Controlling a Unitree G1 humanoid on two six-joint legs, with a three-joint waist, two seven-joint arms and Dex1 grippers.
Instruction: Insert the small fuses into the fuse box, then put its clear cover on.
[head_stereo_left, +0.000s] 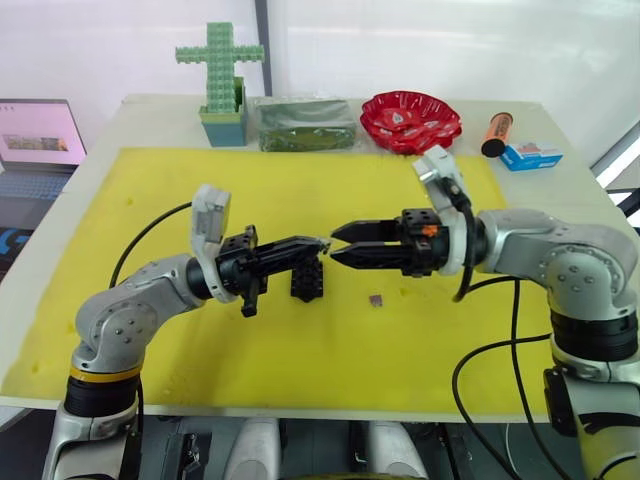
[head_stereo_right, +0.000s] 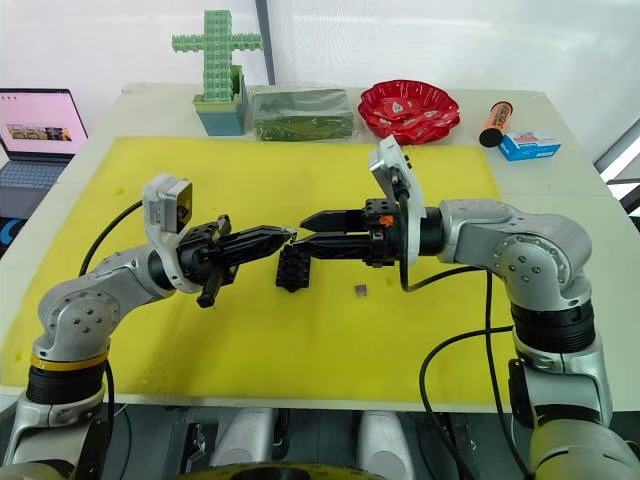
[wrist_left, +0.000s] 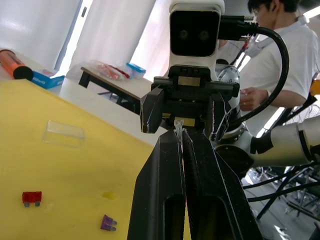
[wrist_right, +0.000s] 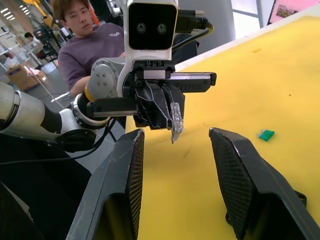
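A bright yellow mat (head_stereo_left: 300, 340) is laid over a white table (head_stereo_left: 560, 180). A black fuse box (head_stereo_left: 307, 280) is seen on the mat, with a small purplish fuse (head_stereo_left: 376, 299) to its right. A red fuse (wrist_left: 32, 198), a green fuse (wrist_right: 266, 134) and a see-through cover (wrist_left: 63, 133) are also seen on the yellow. Both the left gripper (head_stereo_left: 318, 245) and the right gripper (head_stereo_left: 338, 247) are black, and a grid pattern is marked on the fingers (wrist_right: 235, 180) of the right one. At the far edge are a green block cross (head_stereo_left: 219, 60), a shiny red bowl (head_stereo_left: 411, 119), an orange and black tube (head_stereo_left: 496, 134) and a blue and white box (head_stereo_left: 530, 155).
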